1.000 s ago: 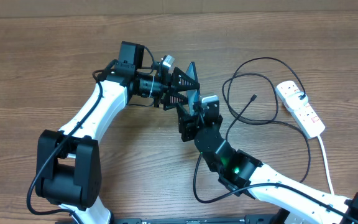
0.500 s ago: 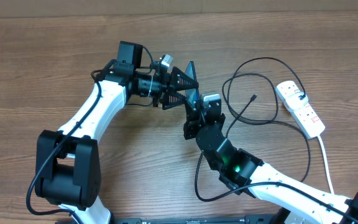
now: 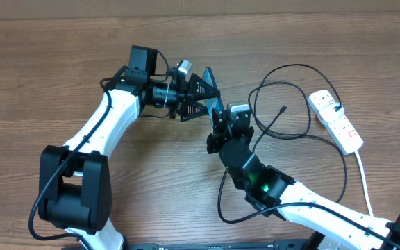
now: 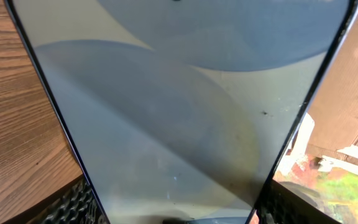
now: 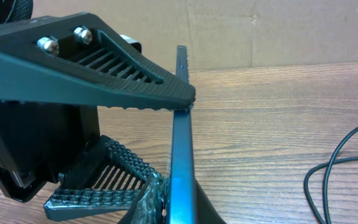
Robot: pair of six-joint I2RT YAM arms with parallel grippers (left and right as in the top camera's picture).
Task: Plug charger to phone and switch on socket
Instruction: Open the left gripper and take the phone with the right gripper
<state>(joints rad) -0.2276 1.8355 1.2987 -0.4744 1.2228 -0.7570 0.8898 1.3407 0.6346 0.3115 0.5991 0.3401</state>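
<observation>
The phone (image 3: 214, 105) is held on edge above the table between both grippers. In the left wrist view its pale screen (image 4: 179, 112) fills the frame. In the right wrist view it shows edge-on as a thin blue strip (image 5: 182, 149). My left gripper (image 3: 209, 93) is shut on the phone across its width, one finger at each long edge (image 4: 176, 211). My right gripper (image 3: 222, 119) is shut on the phone's lower end (image 5: 180, 208). The charger (image 3: 294, 69) lies in loose loops to the right, with its connector tip (image 3: 283, 109) free on the table. The socket (image 3: 336, 121) lies at the far right.
The socket's white cord (image 3: 364, 182) runs toward the front right edge. A loop of black cable (image 5: 337, 163) lies on the wood right of the phone. A cardboard wall (image 5: 278, 31) stands behind the table.
The phone and both grippers have barely moved. The cable and power strip have not moved.
</observation>
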